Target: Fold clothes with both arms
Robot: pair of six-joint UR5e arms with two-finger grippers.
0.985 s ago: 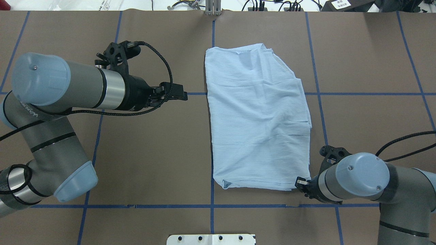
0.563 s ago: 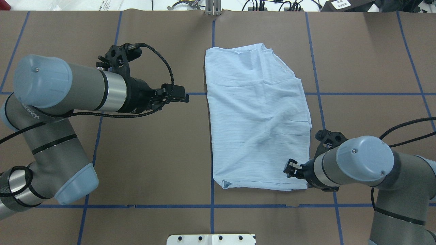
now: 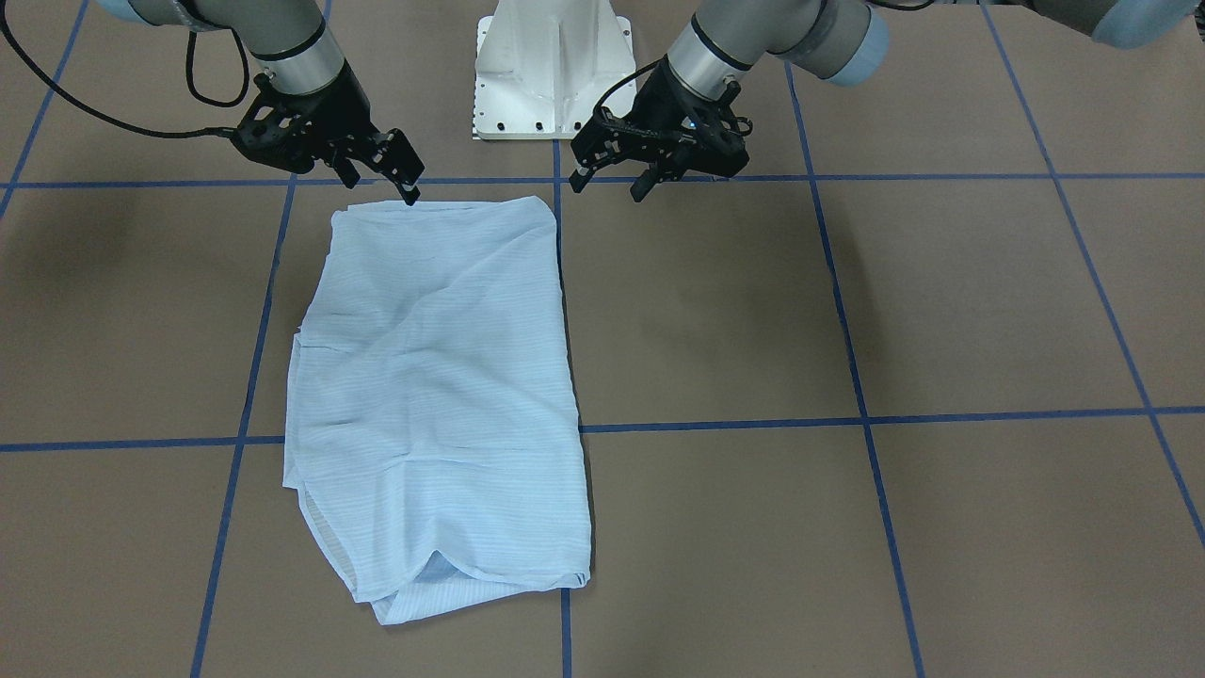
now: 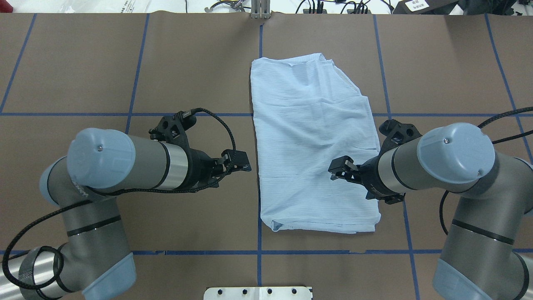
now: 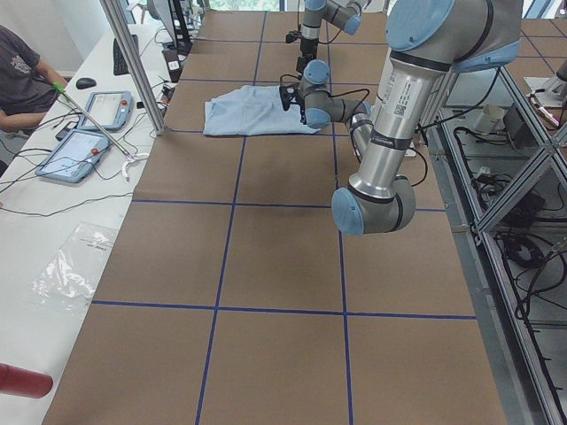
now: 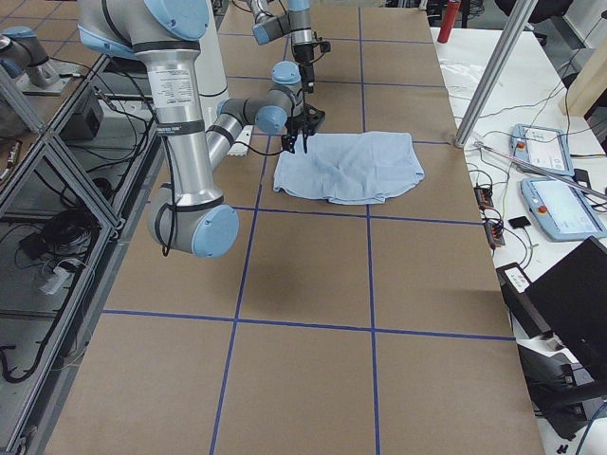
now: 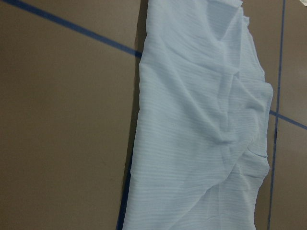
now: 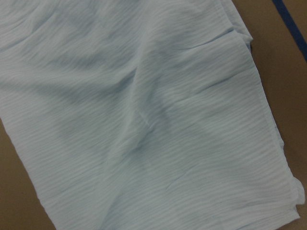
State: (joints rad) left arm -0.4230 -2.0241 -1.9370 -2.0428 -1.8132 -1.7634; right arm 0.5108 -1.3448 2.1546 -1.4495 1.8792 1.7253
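Note:
The clothes are one pale-blue striped shirt [image 4: 312,141], folded into a rough rectangle and lying flat on the brown table; it also shows as the shirt [image 3: 433,377]. My left gripper [image 4: 245,163] hovers just beside the shirt's left edge, open and empty. In the front view the left gripper [image 3: 610,185] stands to the right of the cloth with its fingers spread. My right gripper [image 4: 336,169] hangs over the shirt's near right part, open, holding nothing; the front view shows the right gripper [image 3: 386,181] at the shirt's edge nearest the base. Both wrist views show only cloth [image 7: 201,120] [image 8: 144,120] and table.
The white pedestal base [image 3: 554,66] stands at the robot's side of the table. Blue tape lines [image 4: 125,113] divide the brown surface into squares. A side bench with tablets [image 5: 75,150] and a seated person [image 5: 18,66] lies beyond the table's far edge.
My left gripper has moved toward the robot's side and nearer the shirt's left edge. My right gripper has left the shirt's near right corner and moved inward over the cloth. The shirt lies unchanged.

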